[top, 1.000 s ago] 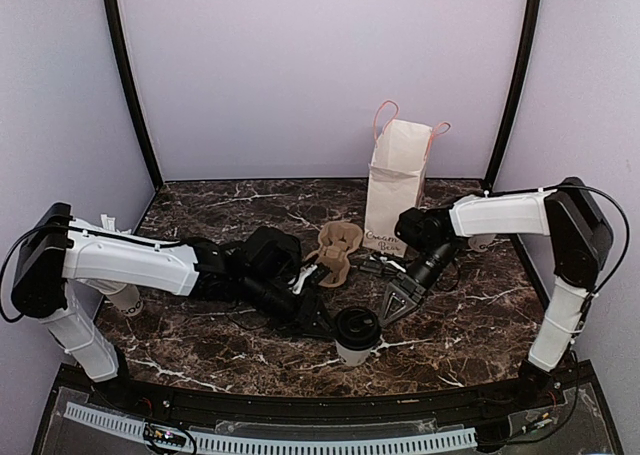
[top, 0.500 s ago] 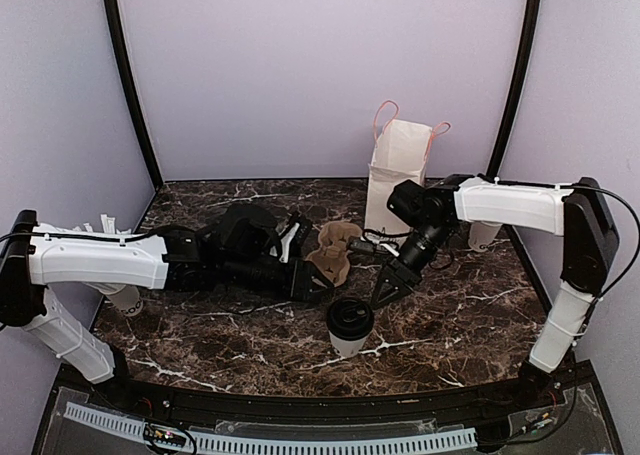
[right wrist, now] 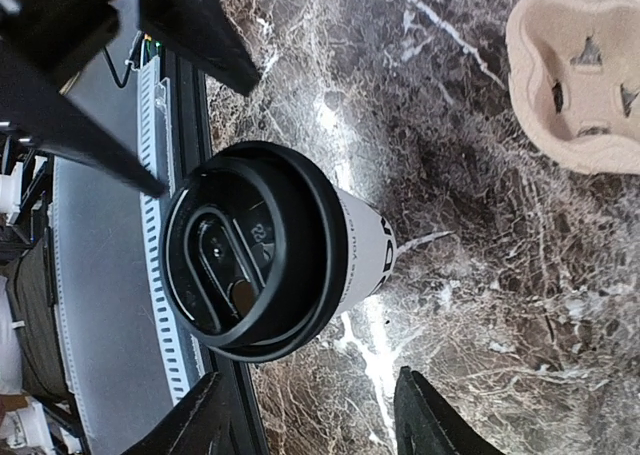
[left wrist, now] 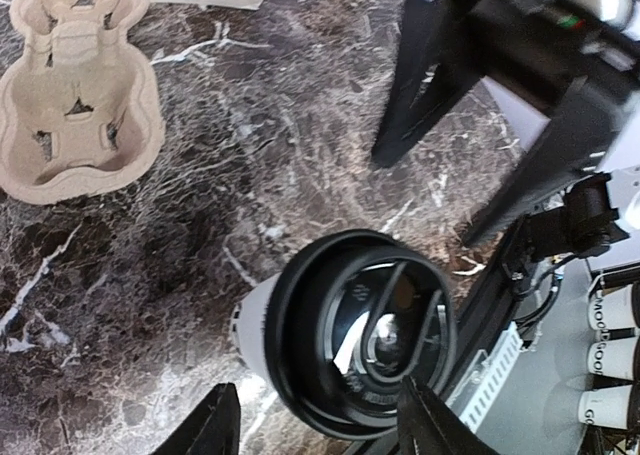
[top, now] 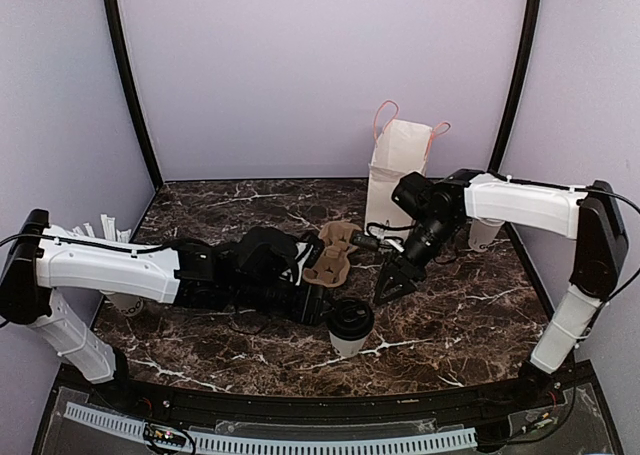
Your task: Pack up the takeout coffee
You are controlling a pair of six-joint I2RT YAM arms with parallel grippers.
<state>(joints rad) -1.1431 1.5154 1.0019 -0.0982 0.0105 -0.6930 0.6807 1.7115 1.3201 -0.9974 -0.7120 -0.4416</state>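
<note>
The takeout coffee (top: 350,327) is a white paper cup with a black lid, upright near the table's front edge. It also shows in the left wrist view (left wrist: 362,347) and the right wrist view (right wrist: 262,251). My left gripper (top: 322,309) is open just left of the cup; in its own view (left wrist: 320,430) the fingertips straddle the lid's near edge without gripping. My right gripper (top: 393,283) is open and empty, up and to the right of the cup, which lies ahead of its fingers (right wrist: 315,420).
A brown pulp cup carrier (top: 333,255) lies behind the cup and shows in both wrist views (left wrist: 75,85) (right wrist: 580,75). A white paper bag (top: 395,180) stands at the back. A lidless white cup (top: 483,235) stands far right. White straws (top: 100,230) show at far left.
My left gripper drew back to the left, then came forward again to the cup's left side. My right gripper pulled up and back from the cup. The cup has barely shifted.
</note>
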